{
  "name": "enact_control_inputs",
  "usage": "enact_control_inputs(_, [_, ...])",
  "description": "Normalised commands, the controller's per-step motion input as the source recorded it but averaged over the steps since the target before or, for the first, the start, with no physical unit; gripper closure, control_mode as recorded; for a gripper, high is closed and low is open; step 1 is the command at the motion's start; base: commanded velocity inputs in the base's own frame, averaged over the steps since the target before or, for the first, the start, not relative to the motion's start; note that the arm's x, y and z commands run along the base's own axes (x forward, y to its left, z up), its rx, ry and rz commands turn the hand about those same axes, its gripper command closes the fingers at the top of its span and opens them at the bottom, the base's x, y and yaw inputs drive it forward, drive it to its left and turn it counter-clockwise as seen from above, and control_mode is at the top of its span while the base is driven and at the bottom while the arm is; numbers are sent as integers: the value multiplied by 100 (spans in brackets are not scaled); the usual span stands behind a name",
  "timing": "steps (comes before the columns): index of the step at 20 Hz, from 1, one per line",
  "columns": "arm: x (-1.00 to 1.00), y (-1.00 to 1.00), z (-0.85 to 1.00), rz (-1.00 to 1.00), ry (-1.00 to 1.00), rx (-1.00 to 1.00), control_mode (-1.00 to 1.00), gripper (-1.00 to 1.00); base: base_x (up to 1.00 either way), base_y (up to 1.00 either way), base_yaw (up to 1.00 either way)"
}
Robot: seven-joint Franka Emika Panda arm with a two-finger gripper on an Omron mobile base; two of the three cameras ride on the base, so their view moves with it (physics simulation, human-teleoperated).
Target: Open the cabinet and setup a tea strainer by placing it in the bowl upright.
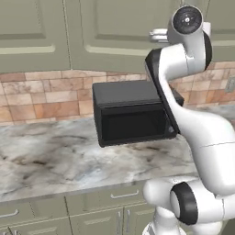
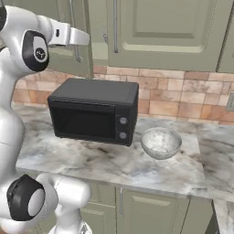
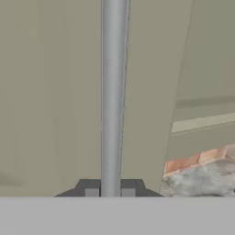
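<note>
The olive-green cabinet [image 2: 160,32] hangs above the counter. My gripper [image 3: 110,189] is shut on the long silver handle [image 3: 113,92] of the cabinet's left door [image 2: 66,59], which stands swung a little out from the door beside it. In the right base view the gripper [image 2: 84,39] reaches that handle [image 2: 76,50] from the left. The speckled grey-white bowl [image 2: 161,142] sits on the counter, right of the microwave, with nothing in it. The tea strainer is hidden.
A black microwave [image 2: 93,109] stands on the marble counter [image 1: 46,156] against the brick backsplash, right below the door I hold. Base cabinets with short handles [image 1: 124,195] run under the counter edge. A wall outlet [image 2: 231,103] is at the far right.
</note>
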Motion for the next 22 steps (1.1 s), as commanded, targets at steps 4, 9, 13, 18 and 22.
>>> enact_control_inputs(4, [-100,26,0,-28,0,0,-100,100,0,0,0])
enact_control_inputs(9, [-100,36,0,-25,0,-3,-100,100,0,0,0])
enact_control_inputs(13, [-100,46,0,-18,0,-6,-100,100,0,0,0])
enact_control_inputs(18, [-69,44,-7,-11,2,-6,-100,100,0,0,0])
enact_control_inputs(22, [-40,25,0,-5,3,0,-100,100,0,0,0])
